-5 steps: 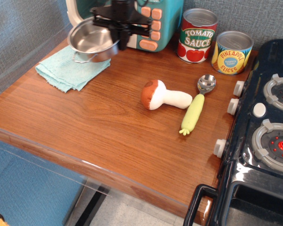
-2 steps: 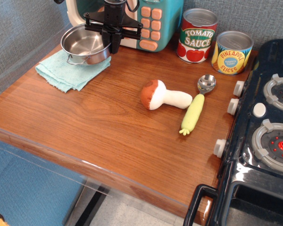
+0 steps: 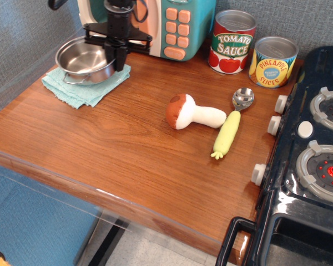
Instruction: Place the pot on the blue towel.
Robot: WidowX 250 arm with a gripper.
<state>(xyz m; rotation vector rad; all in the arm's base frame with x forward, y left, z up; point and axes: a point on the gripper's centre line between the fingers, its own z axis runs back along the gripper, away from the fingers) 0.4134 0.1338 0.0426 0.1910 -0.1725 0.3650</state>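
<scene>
Pot point(image 3: 84, 60) shifted left over blue towel point(image 3: 83, 88), gripper point(image 3: 117, 55) tips obscured

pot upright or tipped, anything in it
Upright and empty: the pot has its opening facing up with a bare shiny bottom, over the blue towel, the pincer at its rim.

The arm hangs vertically at the far left, its tool point(image 3: 117, 54) clamped shut, pointing down.
</scene>
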